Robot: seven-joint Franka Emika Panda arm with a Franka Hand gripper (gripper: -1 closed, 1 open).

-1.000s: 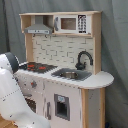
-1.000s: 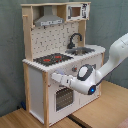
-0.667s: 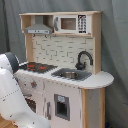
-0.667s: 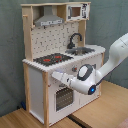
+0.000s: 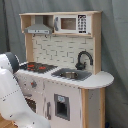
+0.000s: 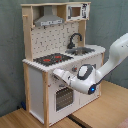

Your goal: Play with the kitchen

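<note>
The kitchen (image 5: 65,50) (image 6: 36,87) is a tall toy unit of light wood and white panels. It has a black-red stovetop (image 5: 36,66) (image 6: 52,59), a black faucet (image 5: 83,58) (image 6: 75,40) over a sink (image 5: 70,75), a grey hood (image 6: 49,21) and a small microwave (image 5: 70,23). In the second exterior view my gripper (image 6: 55,74) is at the kitchen's front panel, just below the counter edge and above the oven door (image 6: 63,97). In the first exterior view the white arm (image 5: 12,95) covers the kitchen's lower left front, and the gripper is hidden there.
The kitchen stands on a wooden tabletop (image 6: 100,112) in front of a grey curtain (image 5: 115,50). A small door with a dark window (image 5: 61,106) sits in the lower front, to the right of the arm. The arm reaches in from the second exterior view's right.
</note>
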